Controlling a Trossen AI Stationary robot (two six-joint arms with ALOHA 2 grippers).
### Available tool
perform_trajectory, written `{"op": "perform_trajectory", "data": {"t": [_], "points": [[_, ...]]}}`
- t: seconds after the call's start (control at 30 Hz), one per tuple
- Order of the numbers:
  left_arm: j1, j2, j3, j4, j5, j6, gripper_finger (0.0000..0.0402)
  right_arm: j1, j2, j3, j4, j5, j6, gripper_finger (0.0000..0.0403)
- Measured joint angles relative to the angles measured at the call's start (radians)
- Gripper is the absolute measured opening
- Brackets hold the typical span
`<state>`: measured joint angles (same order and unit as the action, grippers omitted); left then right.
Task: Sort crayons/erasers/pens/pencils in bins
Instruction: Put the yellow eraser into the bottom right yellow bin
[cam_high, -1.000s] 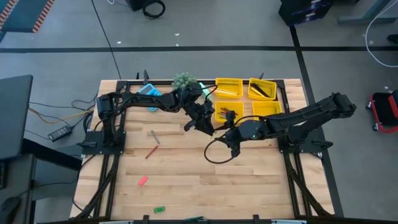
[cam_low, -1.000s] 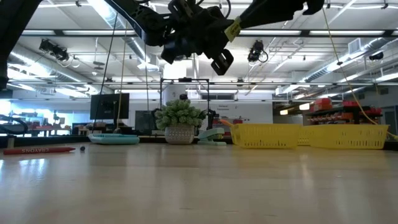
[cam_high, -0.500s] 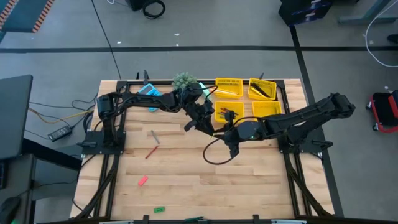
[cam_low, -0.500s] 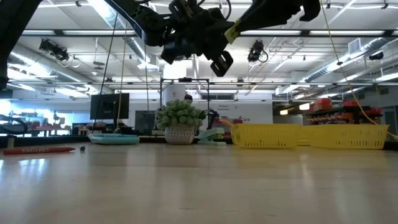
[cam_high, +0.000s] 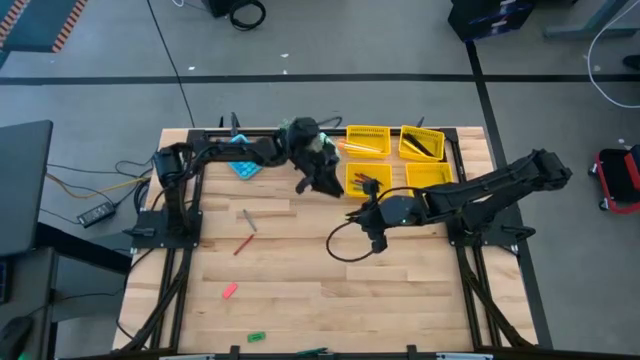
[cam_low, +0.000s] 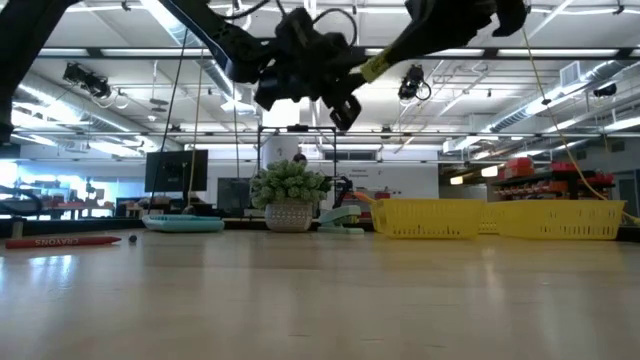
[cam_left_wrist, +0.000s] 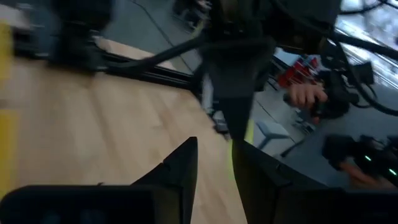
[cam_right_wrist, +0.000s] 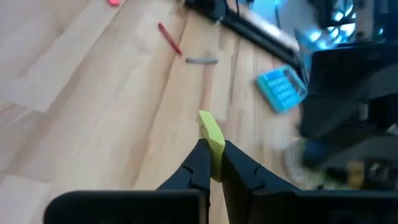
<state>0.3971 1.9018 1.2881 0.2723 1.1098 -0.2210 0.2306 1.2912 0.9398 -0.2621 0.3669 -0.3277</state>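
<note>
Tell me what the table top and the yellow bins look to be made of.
The table top: pale wood planks, by the visible grain and board seams, with a smooth, faintly glossy finish. The yellow bins: probably moulded plastic, judging by the uniform bright colour; in the low view their walls look perforated like a mesh, though the pattern is too small to be sure.

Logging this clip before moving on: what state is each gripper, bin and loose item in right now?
right gripper: shut on yellow eraser, above the table
left gripper: raised near the bins, holds nothing seen
bins: upright, pens and crayons inside
red crayon: lying loose
pink eraser: loose
green eraser: loose
</note>
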Motion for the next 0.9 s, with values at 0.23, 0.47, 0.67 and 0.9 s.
{"op": "perform_trajectory", "data": {"t": [0.23, 0.47, 0.67, 0.9], "points": [[0.122, 0.0, 0.0, -0.163, 0.01, 0.139, 0.0106, -0.004, -0.058, 0.0, -0.198, 0.11, 0.253, 0.0028], [0.18, 0.0, 0.0, -0.217, -0.053, 0.212, 0.0079, -0.116, -0.184, 0.0, -0.542, 0.163, 0.581, 0.0029], [0.176, 0.0, 0.0, -0.215, -0.262, 0.274, 0.0056, -0.329, -0.231, 0.0, -0.822, 0.154, 0.8, 0.003], [0.153, 0.0, 0.0, -0.219, -0.469, 0.433, 0.0035, -0.656, -0.222, -0.091, -0.862, 0.022, 0.818, 0.003]]}}
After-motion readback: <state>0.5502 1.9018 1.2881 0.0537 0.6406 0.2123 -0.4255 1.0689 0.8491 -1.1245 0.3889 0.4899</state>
